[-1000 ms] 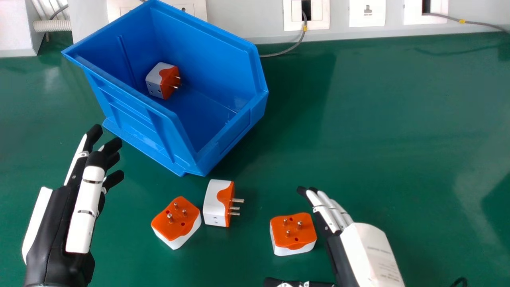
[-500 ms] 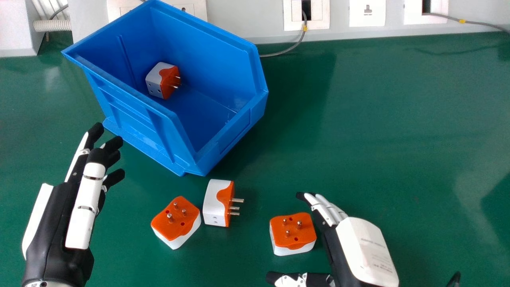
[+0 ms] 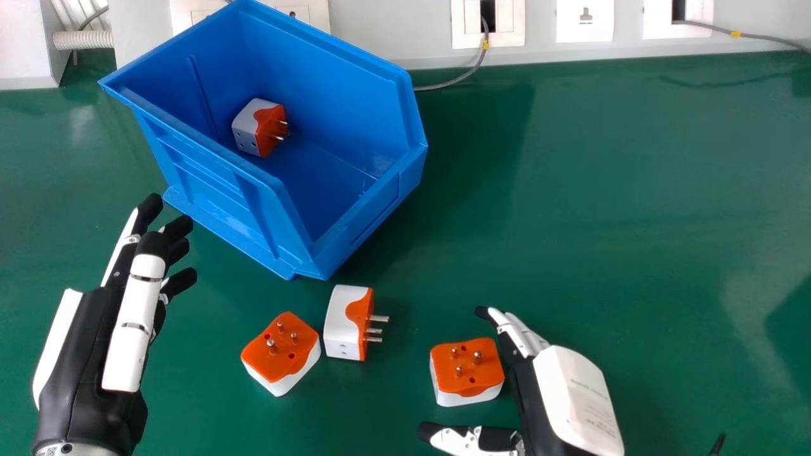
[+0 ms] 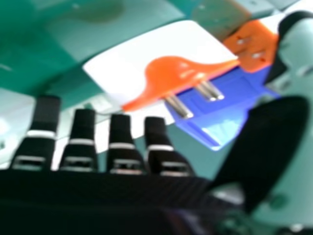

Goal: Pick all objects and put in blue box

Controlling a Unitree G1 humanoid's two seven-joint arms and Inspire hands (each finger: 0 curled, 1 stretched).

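Note:
My left hand [image 3: 120, 316] is over the table left of the blue box [image 3: 241, 190], open and holding nothing. One orange-and-white adapter [image 3: 256, 126] lies inside the box. Two more, one pins-up [image 3: 280, 351] and one on its side [image 3: 345, 322], sit in front of it. To their right is another adapter [image 3: 467, 370], pins up; my right hand [image 3: 557, 386] is open just right of it, thumb on its near side. In the right hand view, that adapter [image 4: 161, 68] lies between the fingers and thumb of my right hand [image 4: 122, 147], not gripped.
A white wall panel [image 3: 393, 38] with sockets runs along the back of the green table [image 3: 602, 190]. A grey cable [image 3: 462, 77] hangs from one socket behind the box. A small dark object [image 3: 717, 445] shows at the near right edge.
My right hand has lowered slightly toward the table, and its thumb shows more below the adapter. The left hand has shifted only slightly. The adapters and box have stayed put.

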